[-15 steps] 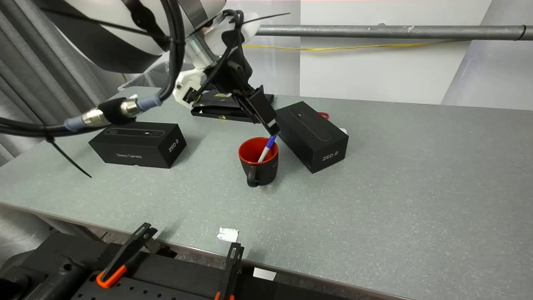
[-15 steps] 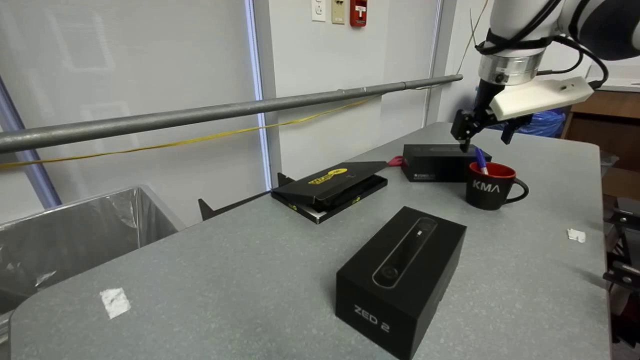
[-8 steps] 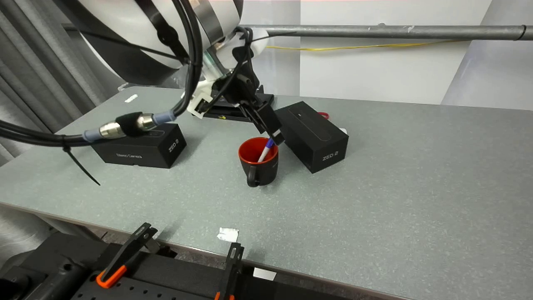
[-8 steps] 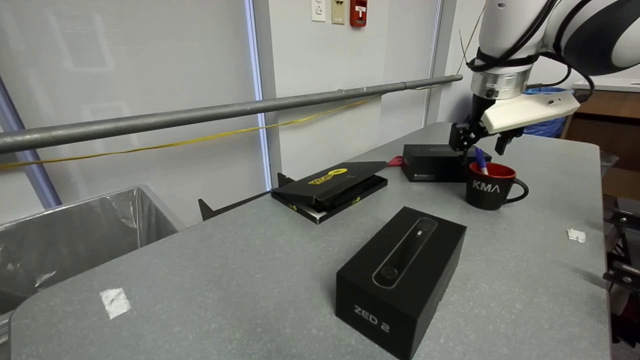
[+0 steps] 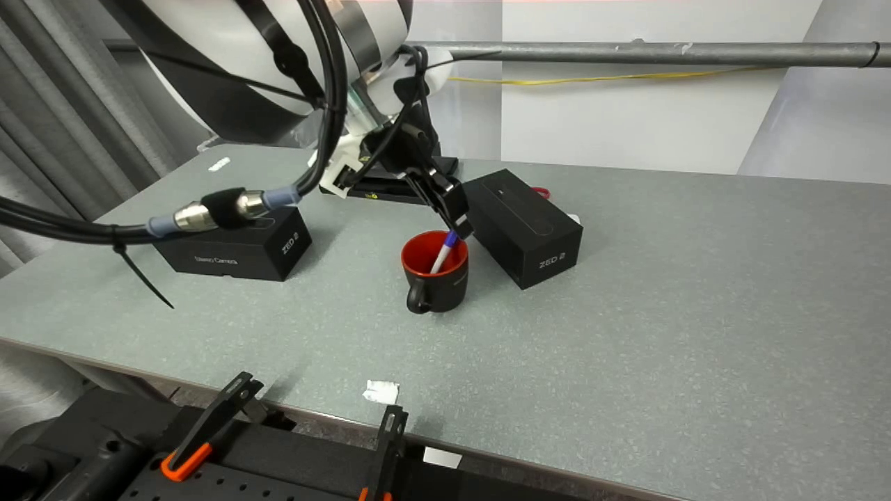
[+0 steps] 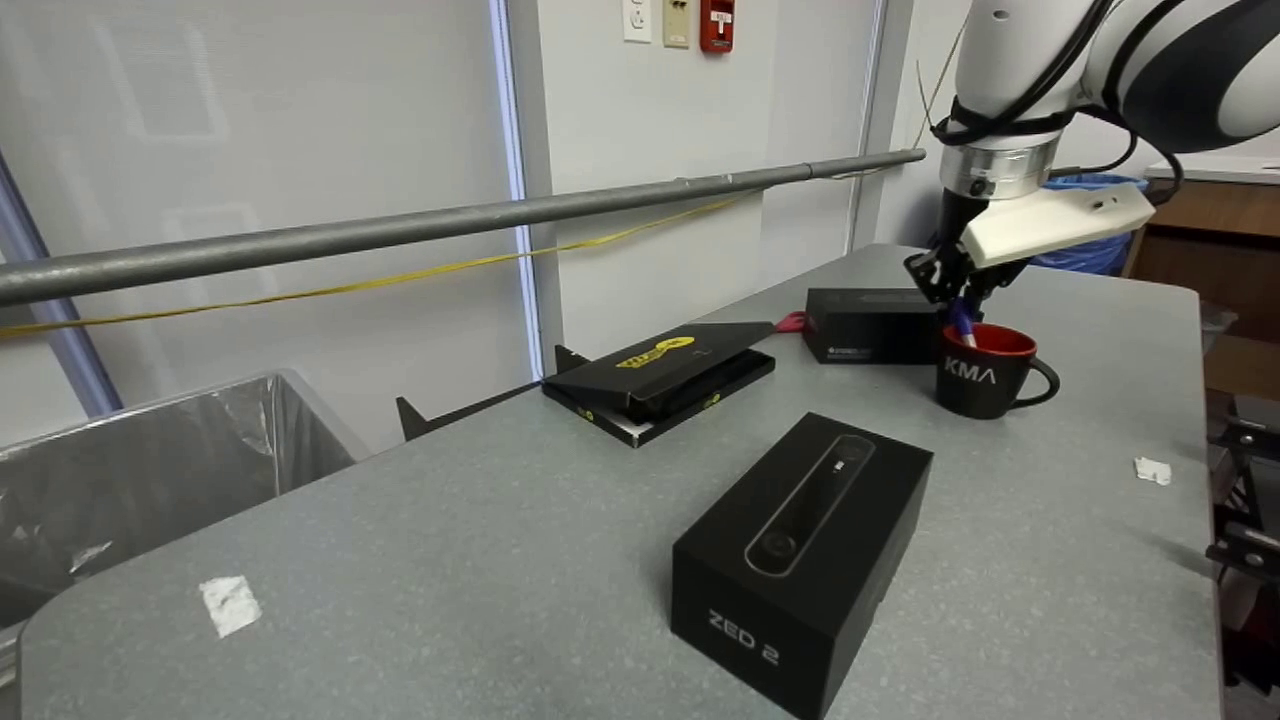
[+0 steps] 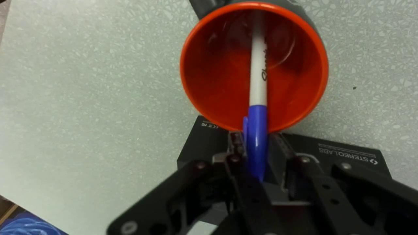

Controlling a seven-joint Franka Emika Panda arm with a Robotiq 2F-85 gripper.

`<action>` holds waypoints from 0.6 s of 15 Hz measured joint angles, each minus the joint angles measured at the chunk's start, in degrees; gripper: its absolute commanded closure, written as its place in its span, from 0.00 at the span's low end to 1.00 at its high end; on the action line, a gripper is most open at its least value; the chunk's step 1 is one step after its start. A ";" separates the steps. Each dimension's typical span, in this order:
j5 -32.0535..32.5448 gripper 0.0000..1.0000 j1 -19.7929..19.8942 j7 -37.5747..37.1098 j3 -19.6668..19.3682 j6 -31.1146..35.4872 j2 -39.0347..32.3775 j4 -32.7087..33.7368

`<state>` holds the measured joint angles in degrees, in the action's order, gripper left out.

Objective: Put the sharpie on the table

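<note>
My black claw (image 7: 257,137) is closing on the slender blue-and-white plastic sharpie (image 7: 258,91) leaning in the round, red-lined black mug (image 6: 983,388); only the wrist view reads "Sharpie", only an exterior view "KMA"

In both exterior views we observe a grey pipe (image 5: 661,53) before a pale wall (image 5: 647,125). We identify a grey curtain (image 5: 62,118), a red wall-mounted unit (image 6: 717,26) and brown furniture (image 6: 1225,235).

Wrist view: pincer (image 7: 257,147) blurred, mug handle (image 7: 206,6) cut off.
</note>
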<state>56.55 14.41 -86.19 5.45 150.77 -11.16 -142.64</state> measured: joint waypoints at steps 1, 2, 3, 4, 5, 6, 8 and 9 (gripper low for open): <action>0.00 0.98 0.00 0.00 -0.09 0.00 0.05 -0.01; 0.00 0.96 0.00 0.00 -0.13 0.00 0.17 -0.05; 0.00 0.96 0.00 0.00 -0.14 0.00 0.47 -0.20; 0.00 0.96 0.00 -0.01 -0.13 0.00 1.11 -0.51; -0.33 0.96 -0.76 0.01 -0.87 0.00 2.25 -1.17; -0.54 0.96 -2.00 0.07 -2.02 0.00 3.90 -2.20; -1.24 0.96 -4.12 0.86 -3.33 0.00 8.93 -5.35; -1.86 0.96 -4.99 1.69 -3.53 0.00 11.97 -7.20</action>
<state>54.69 9.42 -84.50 1.92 150.77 0.81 -149.84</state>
